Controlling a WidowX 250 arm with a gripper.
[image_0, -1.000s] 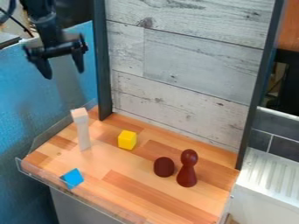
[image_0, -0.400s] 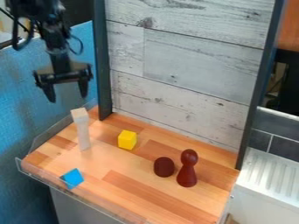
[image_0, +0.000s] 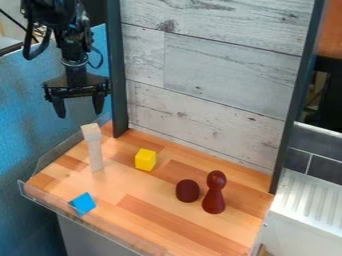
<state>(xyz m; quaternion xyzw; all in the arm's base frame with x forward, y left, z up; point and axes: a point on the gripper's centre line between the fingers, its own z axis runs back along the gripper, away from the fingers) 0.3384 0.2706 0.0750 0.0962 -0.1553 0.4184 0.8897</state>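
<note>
hanging empty with its two fingers spread well apart, the gripper (image_0: 80, 113) is nearest the post (image_0: 95, 155), which stands upright on the surface (image_0: 127, 185), below and slightly right of the gripper's centre in view.

Whitewashed wood panels (image_0: 214, 75) with dark side posts (image_0: 117, 70) back the butcher-block counter (image_0: 167, 225). A blue surface (image_0: 27, 130) lies left; dark tiles (image_0: 324, 172) and a white ribbed panel (image_0: 310, 205) lie right.
</note>
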